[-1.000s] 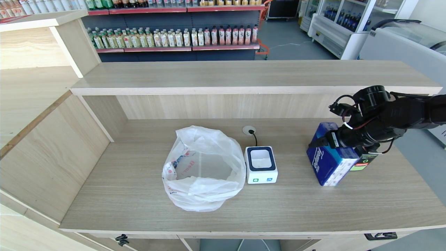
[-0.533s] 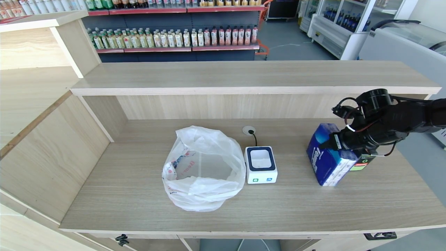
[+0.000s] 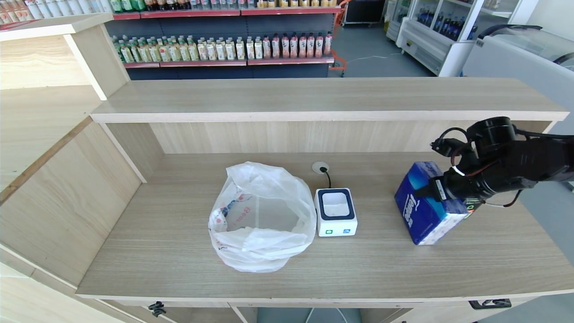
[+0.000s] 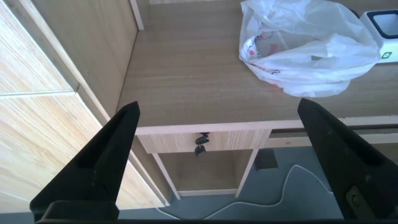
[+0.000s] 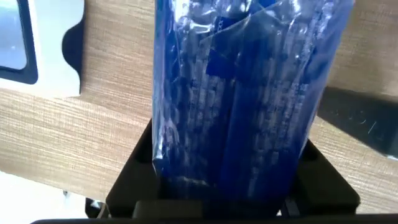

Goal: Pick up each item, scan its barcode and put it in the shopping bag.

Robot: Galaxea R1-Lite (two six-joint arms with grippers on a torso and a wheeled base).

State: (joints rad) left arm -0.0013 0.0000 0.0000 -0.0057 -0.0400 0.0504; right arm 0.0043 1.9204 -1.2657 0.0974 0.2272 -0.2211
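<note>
A blue tissue pack (image 3: 419, 208) stands tilted at the right of the counter. My right gripper (image 3: 437, 190) is shut on its upper far side. In the right wrist view the pack (image 5: 236, 93) sits between the two black fingers of that gripper (image 5: 230, 180). The white scanner (image 3: 336, 211) with its dark-rimmed window is at the counter's middle. Just left of it an open white shopping bag (image 3: 262, 217) lies slumped. My left gripper (image 4: 217, 162) hangs open and holds nothing, out in front of the counter's front left edge, with the bag (image 4: 305, 46) beyond it.
A dark item with a green label (image 3: 471, 205) lies behind the pack, mostly hidden by it and the arm. A raised wooden shelf (image 3: 314, 96) runs along the back and a side wall (image 3: 67, 197) closes the left. A drawer handle (image 4: 200, 144) hangs under the front edge.
The right arm has shifted a little to the right and the tissue pack has turned with it, so less of its white side shows. The bag and scanner have not moved.
</note>
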